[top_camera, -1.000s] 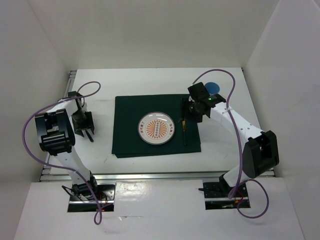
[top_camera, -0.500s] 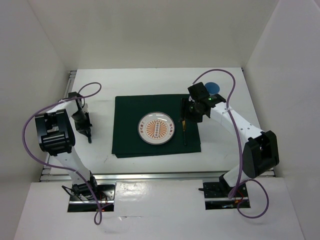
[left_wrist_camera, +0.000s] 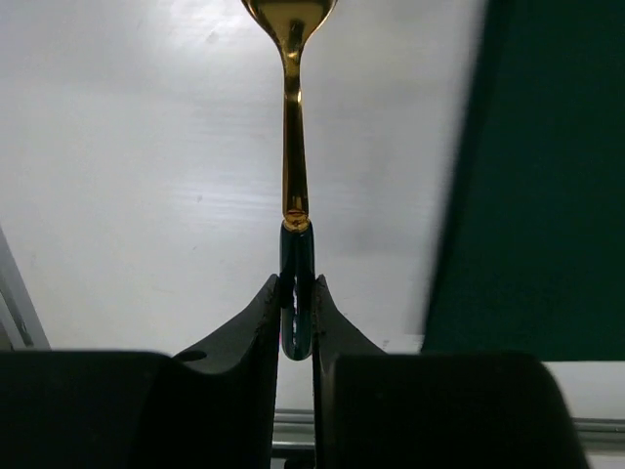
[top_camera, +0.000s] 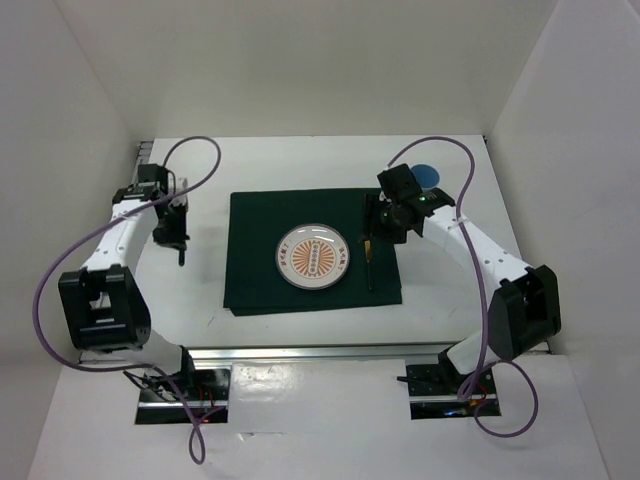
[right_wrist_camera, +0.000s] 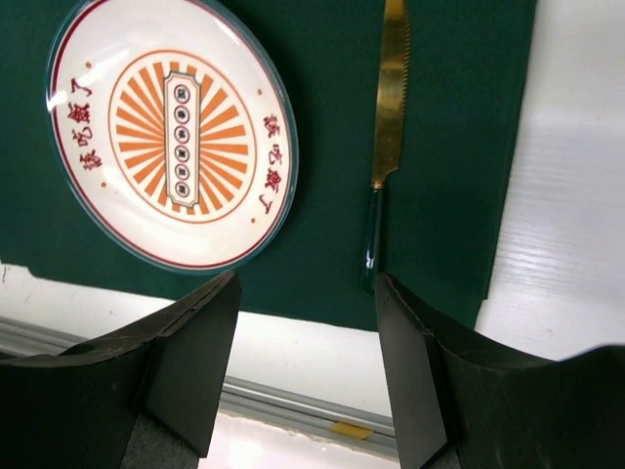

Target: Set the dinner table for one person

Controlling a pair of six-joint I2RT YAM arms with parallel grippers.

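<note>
Comparing with a second ago: the left gripper then stood with its jaws apart over the spoon; now they are pinched nearly together on the spoon's dark handle, just below where the gold stem begins. The gold bowl points away from the wrist. The left arm has also re-posed, elbow dropped back toward the near edge and wrist carried a little farther out.

Spoon position: over bare white dinner table, left of the dark green cloth, not yet on it. Cloth edge shows at the right of the left wrist view. The spoon is lifted well clear of the surface.

Right gripper: unchanged, jaws well apart, holding nothing, hovering above the knife. Knife lies flat on the cloth just right of the plate, apart from the rim, serrated edge away from the plate. Plate sits mid-cloth.

Judgement: grasp step for the spoon looks done; the transfer to the setting is next. Plate and knife appear placed. Thin handle, narrow pinch, so the spoon may swivel during the carry.
</note>
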